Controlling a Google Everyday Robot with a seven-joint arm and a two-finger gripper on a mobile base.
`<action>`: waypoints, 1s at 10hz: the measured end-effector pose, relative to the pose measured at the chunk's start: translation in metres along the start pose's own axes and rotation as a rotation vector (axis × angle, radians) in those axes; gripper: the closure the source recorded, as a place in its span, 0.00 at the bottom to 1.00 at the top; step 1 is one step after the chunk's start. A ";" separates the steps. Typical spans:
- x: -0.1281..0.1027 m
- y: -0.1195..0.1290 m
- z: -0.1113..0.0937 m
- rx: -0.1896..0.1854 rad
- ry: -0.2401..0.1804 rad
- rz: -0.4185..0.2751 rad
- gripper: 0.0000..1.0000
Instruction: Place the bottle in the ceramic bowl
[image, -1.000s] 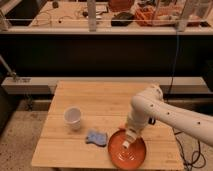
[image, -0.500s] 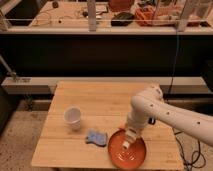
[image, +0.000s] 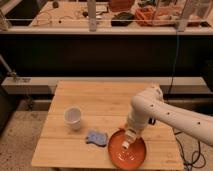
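Camera view, looking down from the front, shows the white arm (image: 165, 112) reaching in from the right and bending down over the ceramic bowl (image: 127, 150), which sits at the near right part of the wooden table (image: 100, 100). The gripper (image: 127, 141) hangs over the upper middle of the orange dish, pointing down into it. A small pale shape at its tip, over the bowl's inner surface, looks like the bottle (image: 125, 145), but where it ends and the fingers begin cannot be told. Whether the jaws grasp it, or have let go of it, cannot be told either, nor whether the bottle touches the dish or hangs just above it. A few pale marks lie lower on the bowl's floor; what they are is unclear.

Just left of the bowl lies a small blue thing (image: 96, 137), crumpled or lumpy, almost touching the rim. Further left, well apart from it, stands a white cup (image: 73, 117), upright.

The arm runs out of the picture at the right edge, so its base is cut off. The tabletop is light wood planks. Behind it runs a dark low wall with a pale ledge, and above that a cluttered bench with orange items and cables. The floor is speckled.
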 end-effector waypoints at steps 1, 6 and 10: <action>0.000 0.000 0.000 0.000 -0.001 -0.002 0.45; -0.001 0.001 0.000 0.001 -0.005 -0.008 0.50; -0.002 0.001 0.000 0.002 -0.008 -0.014 0.64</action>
